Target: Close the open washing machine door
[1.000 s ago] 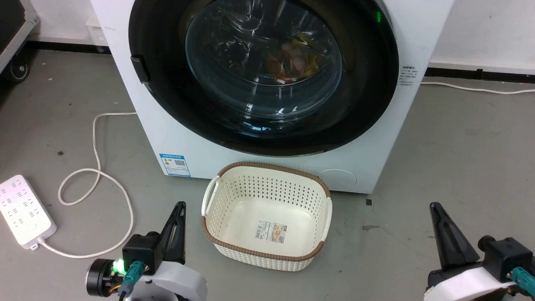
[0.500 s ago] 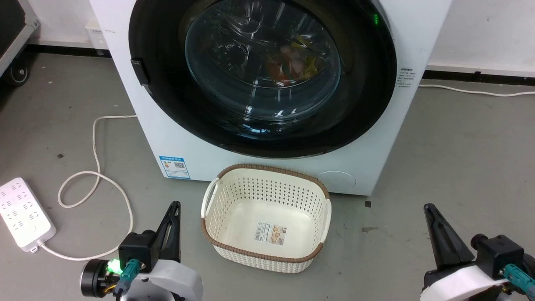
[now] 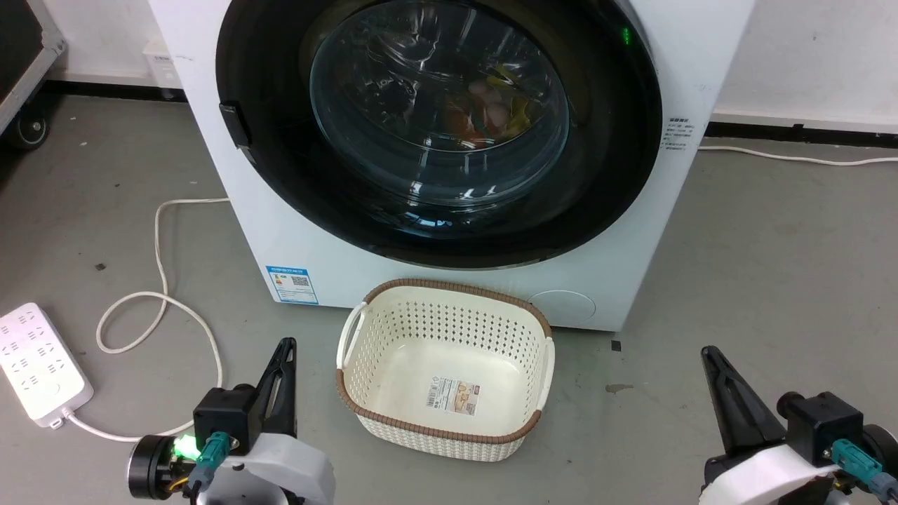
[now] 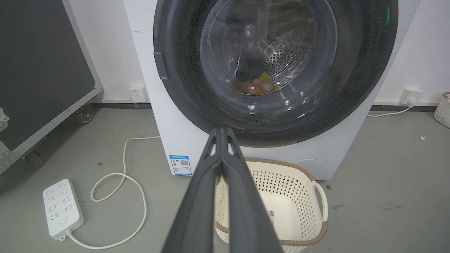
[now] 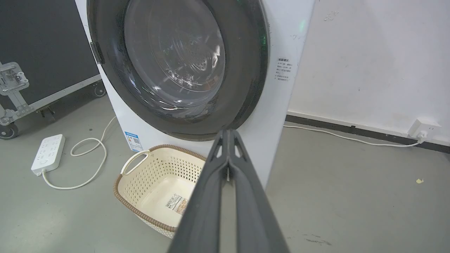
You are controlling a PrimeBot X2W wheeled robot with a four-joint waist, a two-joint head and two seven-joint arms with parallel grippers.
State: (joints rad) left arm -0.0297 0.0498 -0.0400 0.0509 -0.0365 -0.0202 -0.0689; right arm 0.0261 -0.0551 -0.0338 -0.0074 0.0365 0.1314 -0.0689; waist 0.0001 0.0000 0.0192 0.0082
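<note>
washing machine door (image 3: 438,133), glossy black, closed

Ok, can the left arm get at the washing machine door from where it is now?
Probably yes. The left gripper, shut, sits low over the floor, left of the basket, and nothing stands between it and the washing machine door above. Whether the arm stretches that far I can't tell.

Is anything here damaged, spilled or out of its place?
Nothing stands out. The door sits flush against the washing machine, the basket stands upright and empty, and the power strip lies flat on the floor.
</note>
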